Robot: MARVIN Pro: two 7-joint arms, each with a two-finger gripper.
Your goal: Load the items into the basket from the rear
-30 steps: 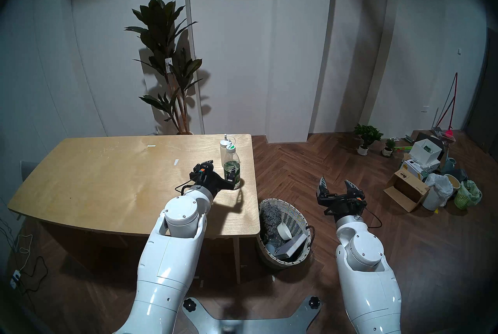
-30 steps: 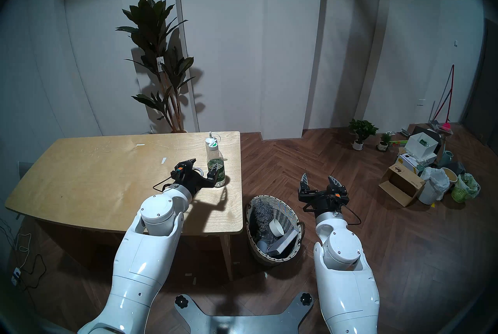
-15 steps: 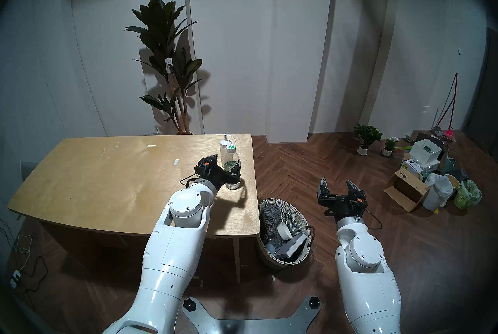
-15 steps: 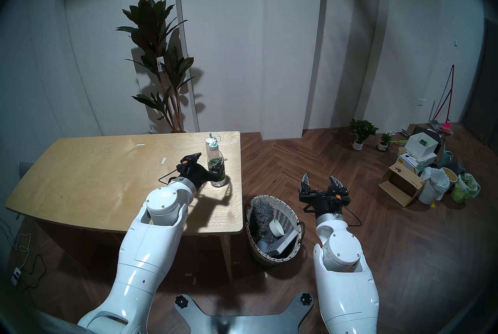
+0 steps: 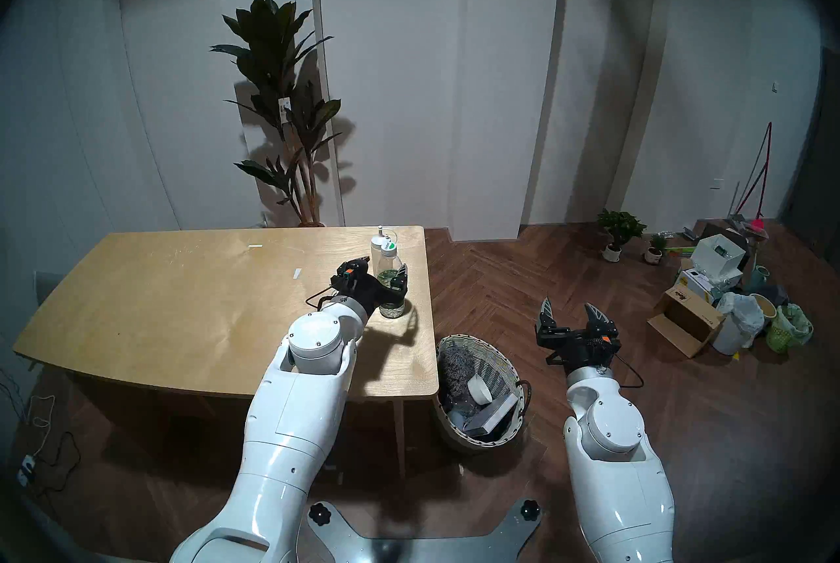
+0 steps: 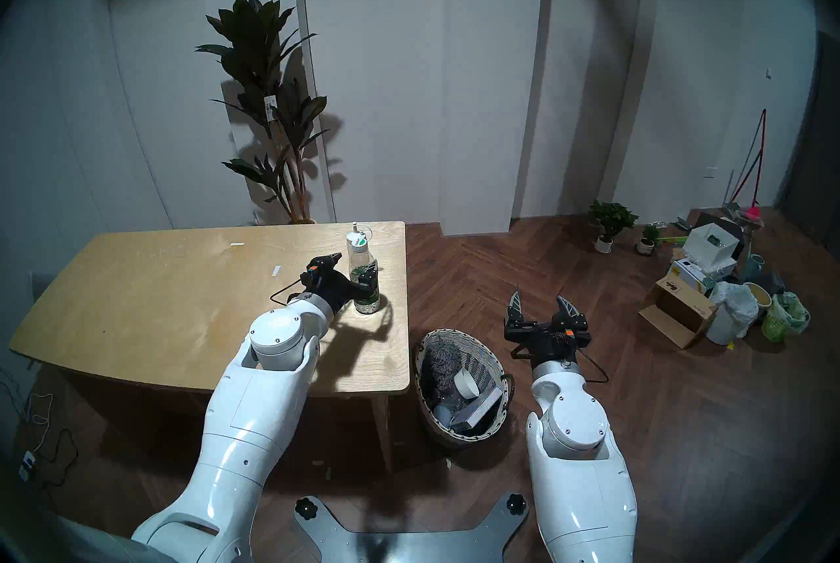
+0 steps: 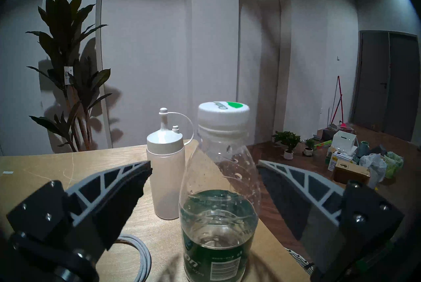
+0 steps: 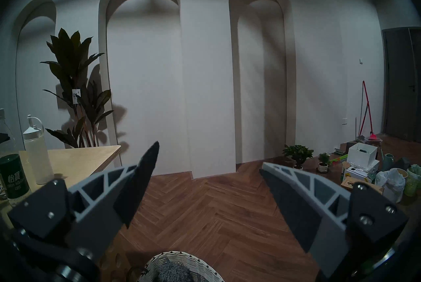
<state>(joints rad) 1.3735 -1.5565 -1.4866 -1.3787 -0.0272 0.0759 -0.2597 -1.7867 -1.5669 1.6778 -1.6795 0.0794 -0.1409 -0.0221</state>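
The room has white walls (image 5: 500,71) with three arched recesses (image 5: 391,62) and dark herringbone wood flooring (image 5: 500,289). A light wooden table (image 5: 182,298) stands at left; a tall potted plant (image 5: 282,94) stands behind its rear edge. Lighting is dim. Boxes and bags (image 5: 709,298) are piled at far right.

left claw (image 5: 381,272) advanced, now straddling water bottle (image 5: 392,289)
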